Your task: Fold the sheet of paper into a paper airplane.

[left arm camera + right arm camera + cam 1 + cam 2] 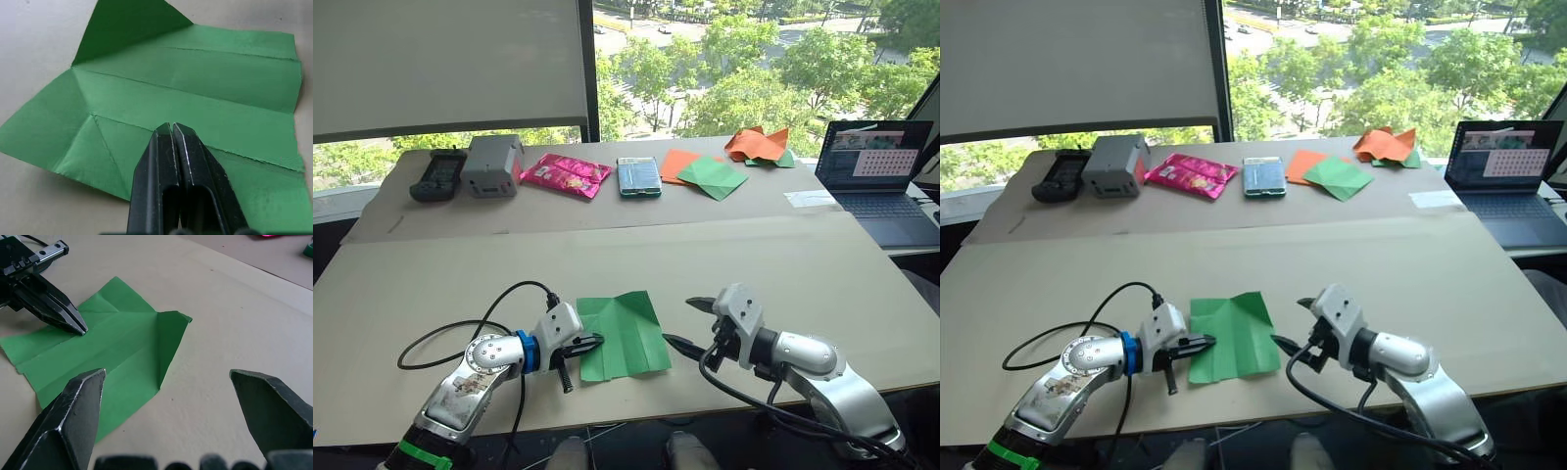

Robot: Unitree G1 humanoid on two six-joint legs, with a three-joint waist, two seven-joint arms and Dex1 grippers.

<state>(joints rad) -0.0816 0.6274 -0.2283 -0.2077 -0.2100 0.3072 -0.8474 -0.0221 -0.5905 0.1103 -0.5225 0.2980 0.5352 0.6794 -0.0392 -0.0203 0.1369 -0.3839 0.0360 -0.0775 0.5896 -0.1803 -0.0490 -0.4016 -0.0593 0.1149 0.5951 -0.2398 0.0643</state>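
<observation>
Left eye view gives me the thin, bright green, creased sheet of paper [621,335] lying low in the frame, just left of centre, flat on the pale beige tabletop [822,284]. One far corner of it is folded over into a triangular flap; in the right wrist view that flap stands up slightly off the sheet.

My left gripper [591,342] sits at the sheet's left edge, lower left of the frame. Its two black fingers are pressed together, tips resting on the paper's surface, with no paper between them as far as I can see from the left wrist view.

My right gripper [690,323] is lower centre-right, just beside the sheet's right edge and not touching it. Its fingers are spread wide, with bare table between them.

Along the upper part of the frame I see a crumpled pink foil packet [565,175], a grey box-shaped device [492,164], flat orange paper sheets [677,164] with another green sheet [713,176] on them, and an open dark laptop [881,181] at the upper right.
</observation>
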